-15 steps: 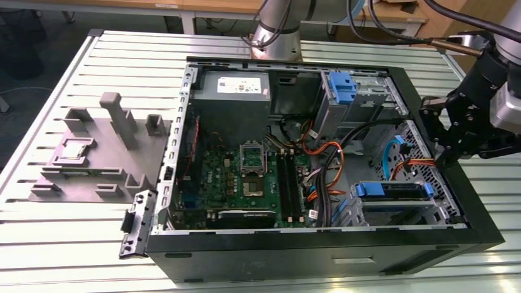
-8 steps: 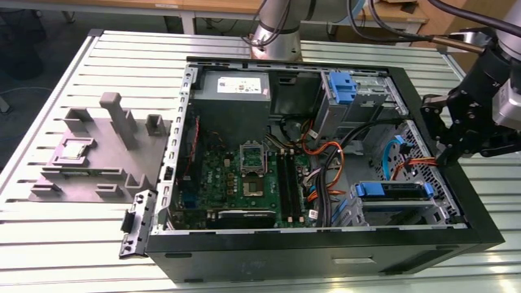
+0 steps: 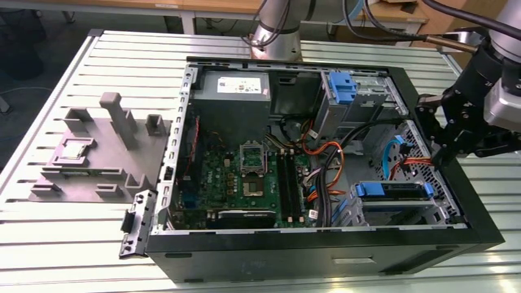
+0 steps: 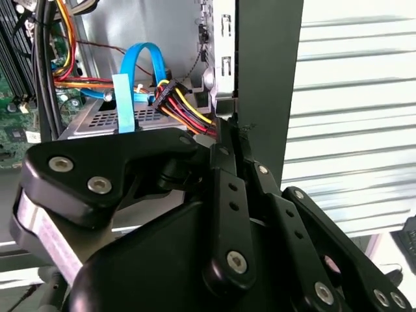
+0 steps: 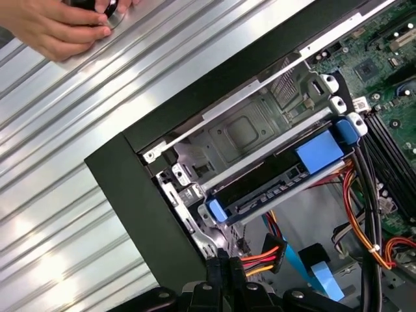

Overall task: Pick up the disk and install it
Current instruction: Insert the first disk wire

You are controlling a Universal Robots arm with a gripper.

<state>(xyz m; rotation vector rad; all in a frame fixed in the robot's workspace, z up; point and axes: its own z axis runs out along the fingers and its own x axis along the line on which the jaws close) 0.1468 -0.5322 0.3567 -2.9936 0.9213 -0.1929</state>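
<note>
Disk (image 3: 393, 190) sits with its blue rails in the drive cage at about four o'clock inside the open computer case (image 3: 326, 244), so seating looks done or nearly so. Tool (image 3: 440, 137), fingers pressed together and empty, hangs at the case's three o'clock wall, above the power connector (image 5: 265, 254). Any further move would need care around those cables.
</note>
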